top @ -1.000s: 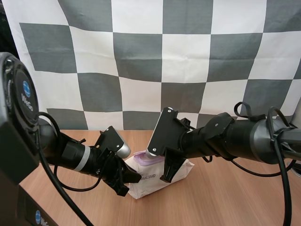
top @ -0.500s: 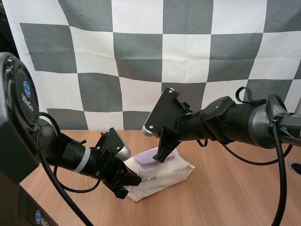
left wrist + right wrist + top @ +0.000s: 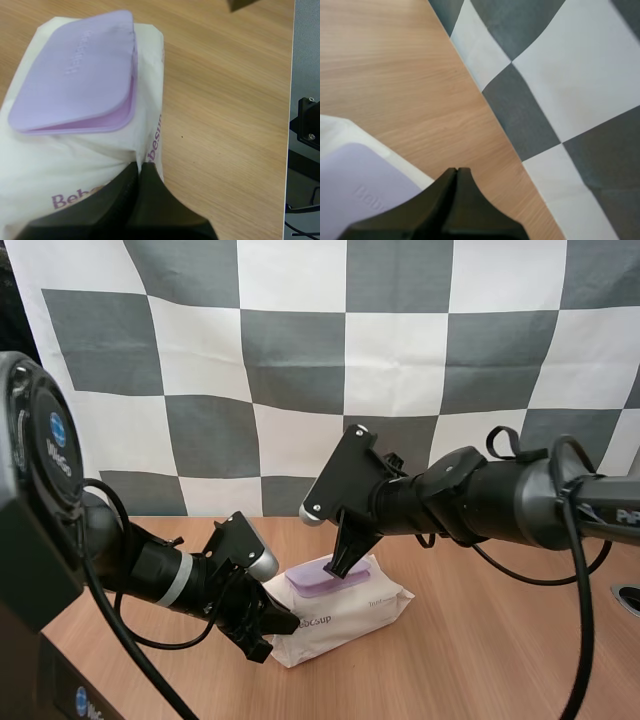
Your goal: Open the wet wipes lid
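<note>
"What stands around the wet wipes pack point(image 3: 345, 618)?"
"It lies on the wooden worktop point(image 3: 480, 660) between both arms. The left hand point(image 3: 272, 626) pinches its near end and covers some print."
"And the right hand point(image 3: 338, 566)?"
"Its fingers are pressed together, over the purple lid point(image 3: 325, 577), which gapes slightly."
"Any writing?"
"'Bebesup', partly hidden. The lid's embossing is faint."

Our left hand point(image 3: 275, 628) and right hand point(image 3: 336, 567) are black, on black arms point(image 3: 500, 505) banded silver-grey, one base point(image 3: 30, 510) blue-badged
</note>
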